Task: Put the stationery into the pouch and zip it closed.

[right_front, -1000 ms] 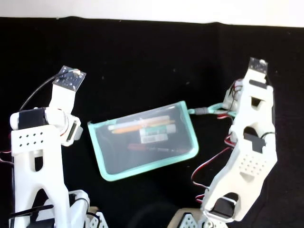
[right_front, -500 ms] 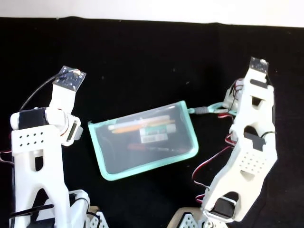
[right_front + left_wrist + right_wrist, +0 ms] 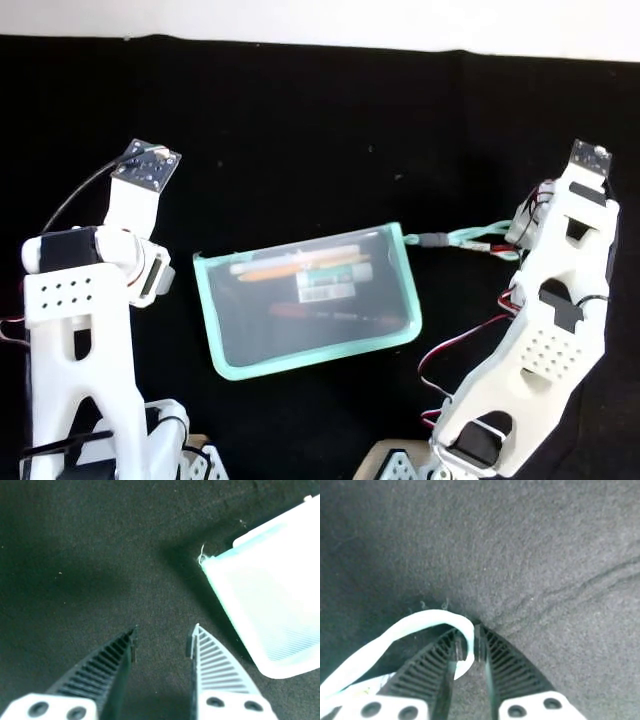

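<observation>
pouch [image 3: 305, 300] is laid flat on the black counter [image 3: 300, 120], between the two arms. stationery [image 3: 312, 276] is seen inside it through the clear face: pens and a labelled item. a teal cord [image 3: 470, 238] is stretched nearly straight from the pouch corner nearest the right arm. right hand [image 3: 468, 640] is clamped on the cord's loop, with its fingers almost together. left hand [image 3: 165, 630] is held with fingers apart over the counter cloth, near a pouch corner but not touching it.

No print inside the pouch [image 3: 262, 338] can be read.
</observation>
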You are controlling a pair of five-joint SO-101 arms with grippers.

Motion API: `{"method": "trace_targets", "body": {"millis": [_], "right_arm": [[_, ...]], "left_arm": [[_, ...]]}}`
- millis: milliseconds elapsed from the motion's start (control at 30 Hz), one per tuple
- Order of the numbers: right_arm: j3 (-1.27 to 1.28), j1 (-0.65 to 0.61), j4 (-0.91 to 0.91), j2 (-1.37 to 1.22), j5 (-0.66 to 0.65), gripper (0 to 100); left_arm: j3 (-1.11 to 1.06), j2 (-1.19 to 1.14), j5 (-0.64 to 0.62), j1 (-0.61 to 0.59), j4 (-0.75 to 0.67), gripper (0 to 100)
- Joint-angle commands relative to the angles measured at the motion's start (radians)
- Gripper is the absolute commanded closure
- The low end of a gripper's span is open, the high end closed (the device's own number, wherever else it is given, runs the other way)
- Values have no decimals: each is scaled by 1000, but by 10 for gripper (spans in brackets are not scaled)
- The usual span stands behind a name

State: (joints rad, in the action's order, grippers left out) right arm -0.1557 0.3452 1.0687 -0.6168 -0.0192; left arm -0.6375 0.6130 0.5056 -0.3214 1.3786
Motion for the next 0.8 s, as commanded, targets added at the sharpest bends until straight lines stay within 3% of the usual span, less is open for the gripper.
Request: {"method": "trace_targets", "body": {"millis": [0, 567, 767], "right_arm": [[-51, -8, 87, 8, -9, 993], [-981, -58, 684, 10, 32, 993], [-1179, -117, 696, 87, 32, 993]], "left_arm": [[35, 1, 5, 21, 5, 819], [39, 7, 5, 21, -3, 819], [44, 8, 5, 19, -31, 819]]}}
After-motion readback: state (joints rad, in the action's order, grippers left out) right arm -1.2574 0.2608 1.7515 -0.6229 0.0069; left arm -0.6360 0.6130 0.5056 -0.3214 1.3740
